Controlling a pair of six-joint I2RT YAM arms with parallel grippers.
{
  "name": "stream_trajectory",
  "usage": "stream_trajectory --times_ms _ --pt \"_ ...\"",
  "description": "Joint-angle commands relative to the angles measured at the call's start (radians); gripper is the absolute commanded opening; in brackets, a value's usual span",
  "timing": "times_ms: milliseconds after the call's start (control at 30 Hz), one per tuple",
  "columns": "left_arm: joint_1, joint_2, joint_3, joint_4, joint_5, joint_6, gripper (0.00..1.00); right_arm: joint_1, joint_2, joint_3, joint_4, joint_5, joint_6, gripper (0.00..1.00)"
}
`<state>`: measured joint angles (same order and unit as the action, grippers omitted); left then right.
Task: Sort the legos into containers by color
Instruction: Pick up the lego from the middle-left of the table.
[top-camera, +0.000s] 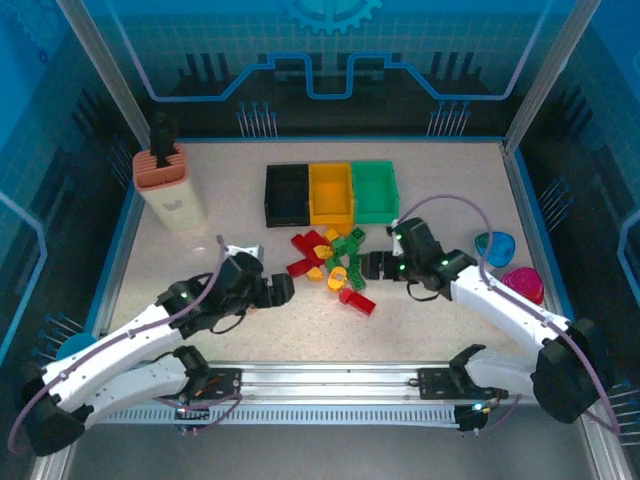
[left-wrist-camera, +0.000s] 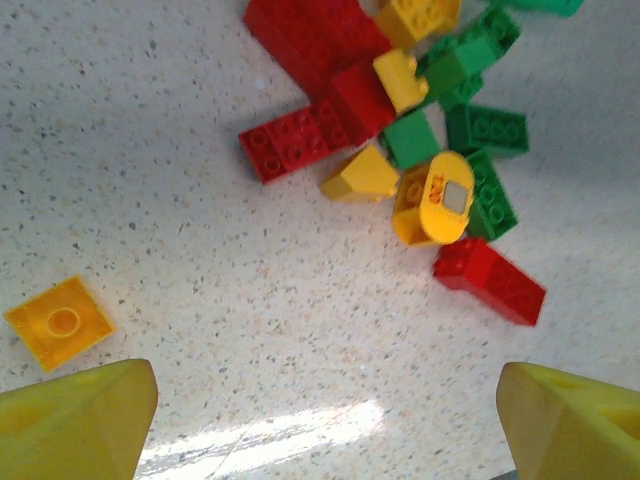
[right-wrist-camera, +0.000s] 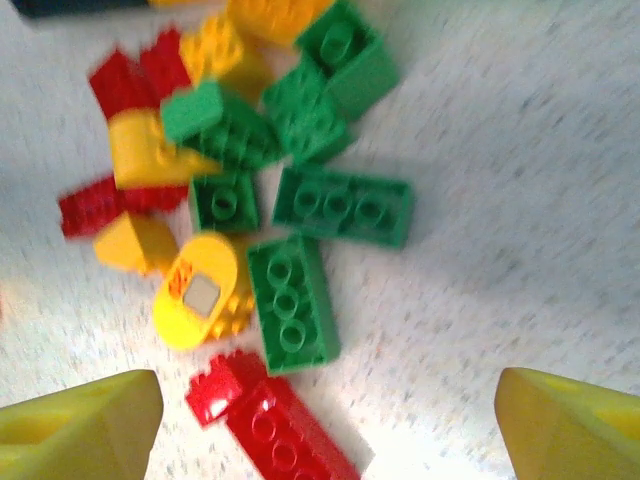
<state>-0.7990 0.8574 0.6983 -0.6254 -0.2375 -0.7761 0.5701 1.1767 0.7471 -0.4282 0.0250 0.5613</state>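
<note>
**Left gripper** (top-camera: 281, 289) — yellow-tipped jaws spread wide, nothing between them; well above the speckled table (top-camera: 200, 260), just left of the pile.

**Right gripper** (top-camera: 371, 266) — jaws likewise parted and empty; facing the pile from the right.

**Flat yellow-orange square tile** (left-wrist-camera: 60, 321) — lies alone, well apart from the pile, near the left gripper's fingertip.

**Long red plastic brick** (top-camera: 357, 300) — nearest edge of the pile, free on its near side. Judged the easiest first pick: close across its narrow width, lift straight up.

**Pile of red, yellow-orange and green legos** (top-camera: 328, 258) — heaped between the two grippers, none sorted. Two long green bricks (right-wrist-camera: 342, 206) lie flat on the right side, close to their neighbours, and a rounded yellow piece (right-wrist-camera: 200, 300) touches one of them. Taking outliers before the tangled core should avoid dragging neighbours along.

**Obstruction** — the grippers face each other across the pile; working it one at a time would lower the risk of collision.

**Black bin** (top-camera: 287, 193), **yellow-orange bin** (top-camera: 331, 192), **green bin** (top-camera: 375, 190) — side by side just beyond the pile, all appearing empty.

**Blue cup** (top-camera: 495, 246), **pink cup** (top-camera: 522, 283) — right side, beside the right arm's sweep.

**Salmon-and-cream holder** (top-camera: 168, 188) — far left, clear of the work.
</note>
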Motion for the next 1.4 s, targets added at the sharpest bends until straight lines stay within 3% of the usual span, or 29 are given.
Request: stream_trajectory --times_ms 0,133,300,600,1033,1233,1367 --pt "-0.027 0.037 0.026 -0.057 -0.1 -0.075 0.88 0.088 0.039 0.043 -0.101 0.071 0.001 0.83" --pt "-0.022 0.057 0.033 -0.145 -0.15 -0.107 0.93 0.207 0.058 0.04 -0.089 0.133 0.038 0.82" --pt "0.065 0.127 0.015 -0.157 -0.121 -0.098 0.94 0.293 0.068 0.035 -0.084 0.183 0.075 0.79" --pt "0.232 0.264 -0.026 -0.026 -0.018 -0.053 0.89 0.31 -0.01 -0.007 -0.089 0.227 0.091 0.72" --pt "0.247 0.469 -0.055 0.066 -0.02 -0.097 0.84 0.304 -0.049 -0.076 -0.041 0.254 0.13 0.71" --pt "0.249 0.506 -0.087 0.083 -0.029 -0.112 0.73 0.304 -0.052 -0.094 -0.037 0.268 0.137 0.7" --pt "0.248 0.502 -0.106 0.094 -0.04 -0.117 0.6 0.304 -0.055 -0.106 -0.024 0.271 0.14 0.7"
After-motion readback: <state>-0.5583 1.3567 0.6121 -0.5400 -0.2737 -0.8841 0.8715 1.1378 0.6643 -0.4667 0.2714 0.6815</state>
